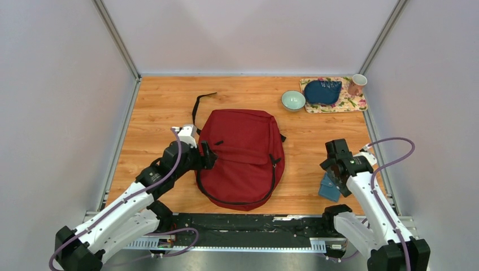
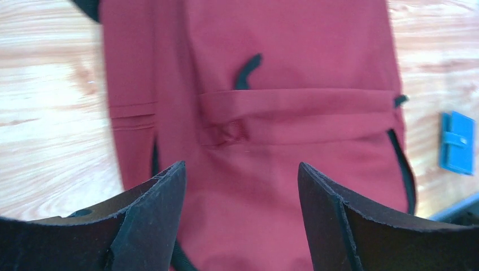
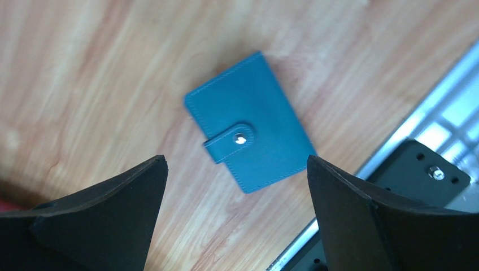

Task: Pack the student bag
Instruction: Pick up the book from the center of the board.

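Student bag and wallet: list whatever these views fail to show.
student bag, left wrist view: blurred, cut off by frame edges; fabric hides any contents.
blue wallet, top view: partly hidden under the right gripper.
mug, top view: too small to see inside.

Before me the dark red student bag (image 1: 243, 158) lay flat in the middle of the bench (image 1: 158, 107), front pocket facing up.
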### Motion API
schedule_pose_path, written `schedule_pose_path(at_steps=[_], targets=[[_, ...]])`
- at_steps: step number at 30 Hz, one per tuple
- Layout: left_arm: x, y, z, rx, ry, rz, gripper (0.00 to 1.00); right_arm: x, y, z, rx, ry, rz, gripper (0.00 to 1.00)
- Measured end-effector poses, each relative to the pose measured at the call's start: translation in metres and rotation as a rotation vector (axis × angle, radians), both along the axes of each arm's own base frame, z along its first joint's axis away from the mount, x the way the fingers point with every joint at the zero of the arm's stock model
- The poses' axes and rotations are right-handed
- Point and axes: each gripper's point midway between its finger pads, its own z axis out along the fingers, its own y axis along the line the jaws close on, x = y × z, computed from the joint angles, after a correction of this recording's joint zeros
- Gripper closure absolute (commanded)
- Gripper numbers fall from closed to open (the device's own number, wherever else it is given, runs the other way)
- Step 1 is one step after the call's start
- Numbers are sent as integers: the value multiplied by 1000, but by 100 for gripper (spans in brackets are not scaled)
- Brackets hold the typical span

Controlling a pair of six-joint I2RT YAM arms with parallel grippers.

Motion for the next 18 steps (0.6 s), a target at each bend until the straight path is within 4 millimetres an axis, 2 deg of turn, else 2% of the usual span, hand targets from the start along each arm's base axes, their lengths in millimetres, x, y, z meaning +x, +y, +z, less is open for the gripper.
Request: schedule_pose_path(at_steps=[4,9,13,18], targets=[[-4,-22,7,-64,6,-98,20,-17,-13,-13,-3,65,-137,5],[-9,-36,14,-114,3,-170,20,-26,-11,-40,29,114,-156,6],[-12,-40,16,-128,7,-196,20,-17,4,-63,90,160,-82,7],[-14,-43,17,-141,12,-212,19,-5,21,-71,147,206,86,14]])
